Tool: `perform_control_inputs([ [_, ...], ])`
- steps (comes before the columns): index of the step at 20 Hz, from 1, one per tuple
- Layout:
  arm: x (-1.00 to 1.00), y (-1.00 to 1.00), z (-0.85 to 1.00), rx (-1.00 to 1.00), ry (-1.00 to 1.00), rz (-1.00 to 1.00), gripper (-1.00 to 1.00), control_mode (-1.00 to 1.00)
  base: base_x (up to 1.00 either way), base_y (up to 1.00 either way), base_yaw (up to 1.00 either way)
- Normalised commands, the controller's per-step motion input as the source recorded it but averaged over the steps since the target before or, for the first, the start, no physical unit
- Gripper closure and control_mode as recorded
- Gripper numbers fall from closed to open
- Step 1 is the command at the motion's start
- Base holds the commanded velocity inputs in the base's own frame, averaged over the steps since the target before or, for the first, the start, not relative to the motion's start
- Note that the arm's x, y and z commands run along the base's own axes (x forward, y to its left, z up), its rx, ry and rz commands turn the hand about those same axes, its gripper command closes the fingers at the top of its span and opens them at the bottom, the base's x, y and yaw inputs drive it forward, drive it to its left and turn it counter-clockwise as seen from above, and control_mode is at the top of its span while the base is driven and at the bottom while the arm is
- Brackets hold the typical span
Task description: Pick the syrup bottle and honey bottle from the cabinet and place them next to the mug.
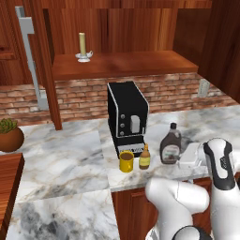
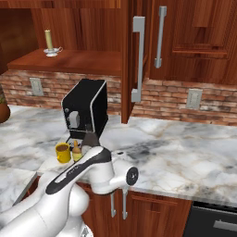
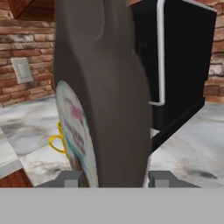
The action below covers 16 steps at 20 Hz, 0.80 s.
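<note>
The large dark brown syrup bottle (image 1: 170, 145) stands upright on the marble counter (image 1: 61, 159), right of the small amber honey bottle (image 1: 145, 158) and the yellow mug (image 1: 126, 161). All three line up in front of the black coffee machine (image 1: 126, 117). My gripper (image 1: 182, 157) reaches in from the right at the syrup bottle's side. In the hand view the syrup bottle (image 3: 105, 87) sits between my fingertips (image 3: 70, 179), which touch both its sides; the mug's handle (image 3: 57, 142) peeks out on its left. The cabinet shelf (image 1: 131, 65) is above. From the right base view, my arm partly covers the syrup bottle (image 2: 90, 138).
A cream candle on a white holder (image 1: 83, 47) stands on the cabinet shelf. A potted plant (image 1: 9, 136) is at the counter's far left. The open cabinet door (image 2: 132, 60) hangs right of the coffee machine (image 2: 85, 109). A brick wall (image 1: 178, 91) backs the counter.
</note>
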Motion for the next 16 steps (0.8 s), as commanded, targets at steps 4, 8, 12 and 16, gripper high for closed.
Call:
perform_control_inputs([
  [4, 0.0, 0.0, -0.06, 0.0, 0.0, 0.0, 1.0, -1.0, 0.0, 0.0, 0.0],
  [8, 0.0, 0.07, -0.33, 0.0, 0.0, 0.0, 1.0, -1.0, 0.0, 0.0, 0.0],
  [12, 0.0, 0.18, -0.2, 0.0, 0.0, 0.0, 1.0, -1.0, 0.0, 0.0, 0.0],
  [16, 0.0, 0.04, -0.01, 0.0, -0.01, 0.0, 1.0, -1.0, 0.0, 0.0, 0.0],
])
